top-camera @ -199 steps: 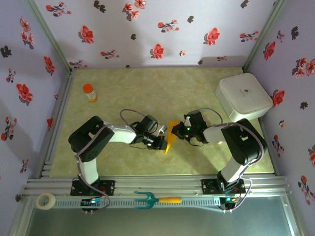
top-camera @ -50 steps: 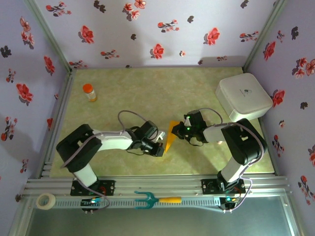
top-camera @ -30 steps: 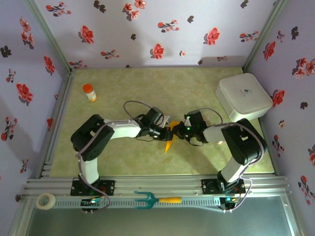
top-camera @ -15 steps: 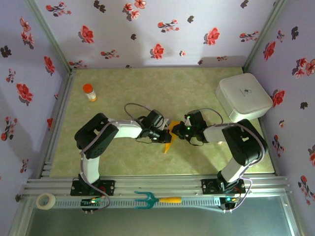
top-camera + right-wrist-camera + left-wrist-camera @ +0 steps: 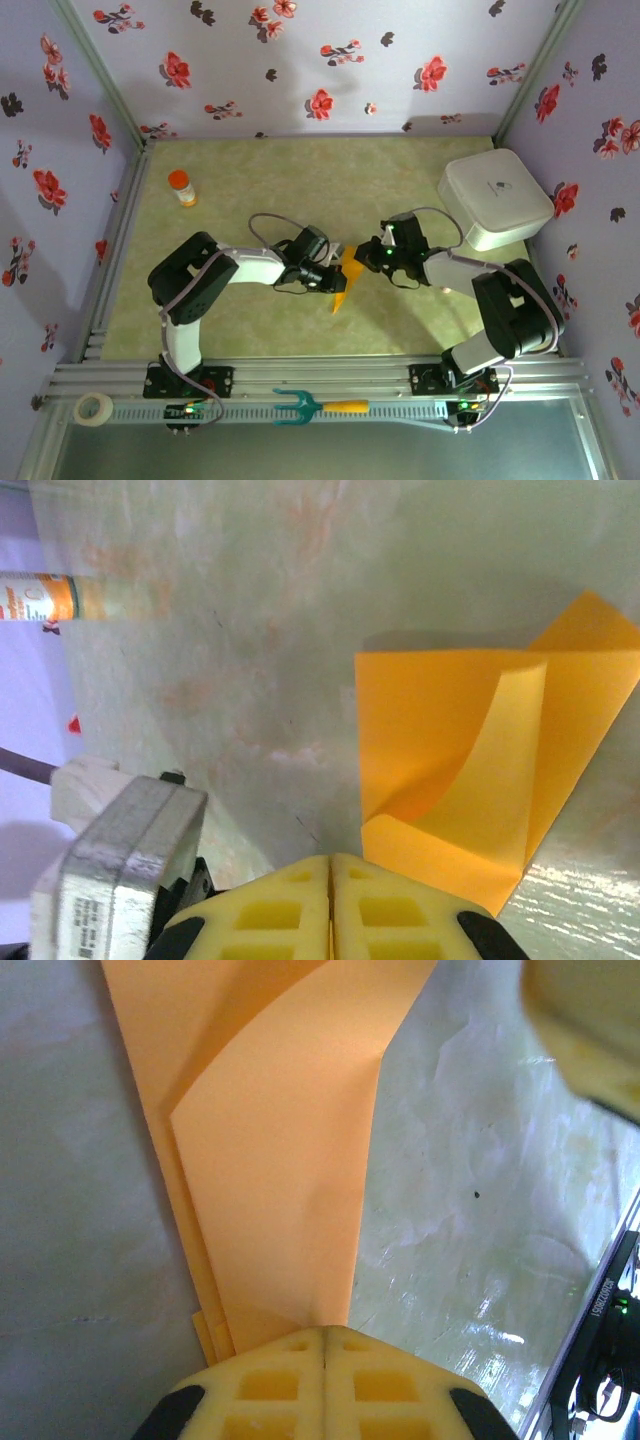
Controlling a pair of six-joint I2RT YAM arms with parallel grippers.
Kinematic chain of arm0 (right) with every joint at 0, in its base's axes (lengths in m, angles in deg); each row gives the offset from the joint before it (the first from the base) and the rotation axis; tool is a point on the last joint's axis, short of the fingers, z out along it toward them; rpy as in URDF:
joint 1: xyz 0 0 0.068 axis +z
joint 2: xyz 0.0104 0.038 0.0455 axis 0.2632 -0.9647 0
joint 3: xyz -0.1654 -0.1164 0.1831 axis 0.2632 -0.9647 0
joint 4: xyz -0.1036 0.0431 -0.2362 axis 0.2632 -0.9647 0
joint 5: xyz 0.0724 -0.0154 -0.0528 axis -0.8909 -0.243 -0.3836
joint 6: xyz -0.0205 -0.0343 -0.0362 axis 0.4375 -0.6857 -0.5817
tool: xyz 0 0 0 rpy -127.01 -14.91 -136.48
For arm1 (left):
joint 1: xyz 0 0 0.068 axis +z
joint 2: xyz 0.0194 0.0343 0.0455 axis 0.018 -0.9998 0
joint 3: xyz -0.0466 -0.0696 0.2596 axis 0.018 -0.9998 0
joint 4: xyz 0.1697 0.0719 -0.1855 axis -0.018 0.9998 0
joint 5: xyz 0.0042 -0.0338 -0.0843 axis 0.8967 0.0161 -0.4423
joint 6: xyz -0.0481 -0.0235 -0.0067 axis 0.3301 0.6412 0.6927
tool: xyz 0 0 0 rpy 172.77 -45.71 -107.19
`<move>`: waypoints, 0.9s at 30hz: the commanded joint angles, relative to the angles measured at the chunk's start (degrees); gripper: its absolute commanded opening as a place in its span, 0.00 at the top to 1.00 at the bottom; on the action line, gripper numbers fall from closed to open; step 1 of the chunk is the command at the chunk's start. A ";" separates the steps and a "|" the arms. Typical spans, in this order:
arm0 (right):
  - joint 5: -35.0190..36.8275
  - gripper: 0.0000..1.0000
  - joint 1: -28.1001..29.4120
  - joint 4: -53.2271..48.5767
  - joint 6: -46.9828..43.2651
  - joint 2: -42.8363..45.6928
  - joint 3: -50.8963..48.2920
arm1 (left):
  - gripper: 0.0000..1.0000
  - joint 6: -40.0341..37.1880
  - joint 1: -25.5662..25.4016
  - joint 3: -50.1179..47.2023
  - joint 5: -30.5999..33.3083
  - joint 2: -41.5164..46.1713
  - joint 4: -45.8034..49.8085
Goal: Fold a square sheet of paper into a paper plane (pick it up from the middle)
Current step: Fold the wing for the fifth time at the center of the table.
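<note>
My right arm (image 5: 510, 310) has swung its elbow out toward the right wall since a moment ago. My right pincer (image 5: 331, 860) is clenched empty just beside the sheet. My left pincer (image 5: 325, 1335) stays clenched, its tips at the paper's narrow end. The square sheet of paper (image 5: 343, 288) lies mid-bench (image 5: 400, 180) between both pincers, folded into a narrow orange-yellow wedge with 1 flap curling up.

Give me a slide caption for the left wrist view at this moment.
Left hand shut on the narrow end of the folded orange paper, which widens away over the table.
</note>
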 commanded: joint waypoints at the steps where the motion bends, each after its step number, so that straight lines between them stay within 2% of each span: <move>1: -1.38 0.92 1.36 1.67 -0.89 -2.01 -0.99 | 1.00 0.33 0.37 -2.43 1.51 -0.49 4.92; 6: -1.94 0.93 2.12 1.17 -2.75 -5.00 -0.17 | 1.00 0.42 0.41 -2.60 1.63 -0.48 4.40; 10: 0.34 0.93 1.74 -0.11 -4.11 -7.65 0.38 | 1.00 0.66 0.41 -2.72 1.70 -0.59 4.14; 14: 3.04 0.92 0.34 -0.20 -4.34 -9.84 0.75 | 1.00 0.66 0.50 -2.87 1.68 -0.66 4.13; 27: 2.78 0.90 -5.17 -3.67 -6.48 -11.34 4.45 | 1.00 1.09 0.50 -2.95 0.95 -2.03 3.95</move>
